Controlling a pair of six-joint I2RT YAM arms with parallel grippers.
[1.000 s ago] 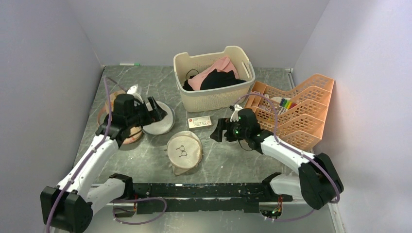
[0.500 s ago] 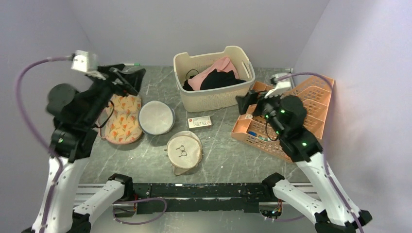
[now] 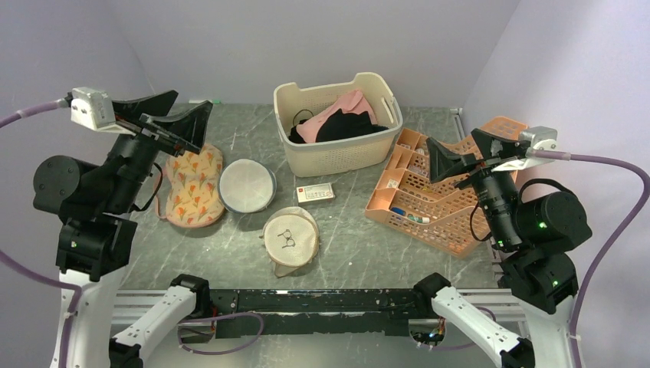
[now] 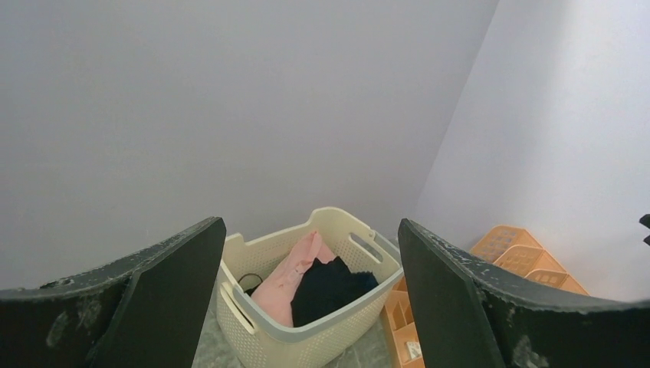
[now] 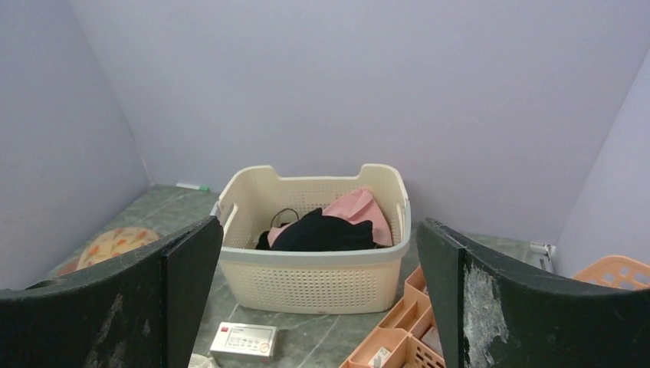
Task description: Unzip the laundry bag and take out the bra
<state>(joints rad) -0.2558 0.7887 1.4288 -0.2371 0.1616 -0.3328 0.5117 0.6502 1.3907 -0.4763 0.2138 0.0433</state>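
Laundry bag [image 3: 290,240] lies lower centre of the top view, beige face up, untouched. Left gripper [image 3: 175,115] and right gripper [image 3: 467,153] hang high, both spread wide and empty. Recommended: pin the bag with one and seek the zip pull, not discernible here, with the other.

Both arms are raised high. The left tool [image 3: 170,120] and right tool [image 3: 458,154] gape wide, holding nothing, aimed toward the back wall.
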